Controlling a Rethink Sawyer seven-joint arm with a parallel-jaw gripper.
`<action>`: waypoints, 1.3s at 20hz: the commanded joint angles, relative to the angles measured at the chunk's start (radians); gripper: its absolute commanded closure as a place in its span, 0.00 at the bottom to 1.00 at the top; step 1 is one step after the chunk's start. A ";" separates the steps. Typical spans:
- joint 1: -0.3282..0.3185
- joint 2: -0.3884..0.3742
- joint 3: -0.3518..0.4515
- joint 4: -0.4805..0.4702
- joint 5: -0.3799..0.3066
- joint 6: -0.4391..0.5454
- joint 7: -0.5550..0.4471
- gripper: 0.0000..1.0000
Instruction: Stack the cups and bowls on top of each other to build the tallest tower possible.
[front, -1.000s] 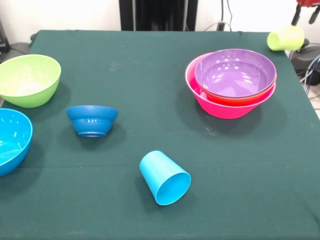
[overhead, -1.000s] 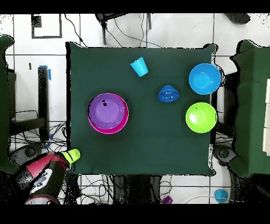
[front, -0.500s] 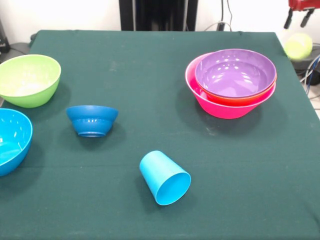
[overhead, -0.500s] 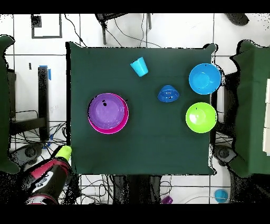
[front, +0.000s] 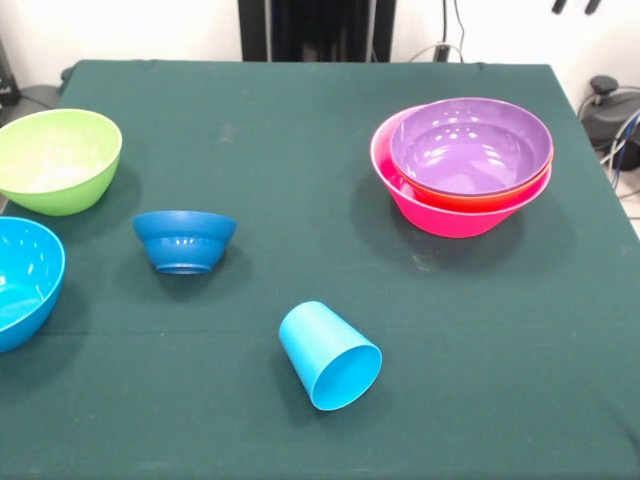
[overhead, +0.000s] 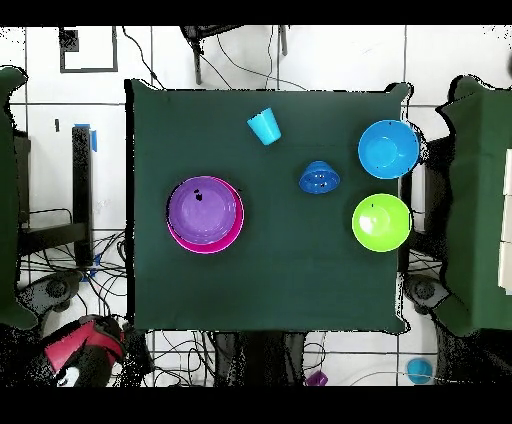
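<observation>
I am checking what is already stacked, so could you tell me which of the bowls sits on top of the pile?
The purple bowl: it nests in an orange bowl inside the pink bowl. The lime green bowl, sky blue bowl and dark blue bowl stand alone.

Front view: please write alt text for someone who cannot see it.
A green table holds a tower of nested bowls at right, purple in orange in pink. A sky blue cup lies on its side near the front. At left sit a small dark blue bowl, a lime green bowl and a sky blue bowl.
</observation>
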 joint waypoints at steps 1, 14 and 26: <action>-0.015 -0.099 -0.041 0.003 0.036 0.127 0.195 0.00; -0.251 0.132 0.089 -0.087 -0.015 -0.100 0.045 0.00; -0.335 0.239 0.143 -0.160 -0.072 -0.160 0.002 0.00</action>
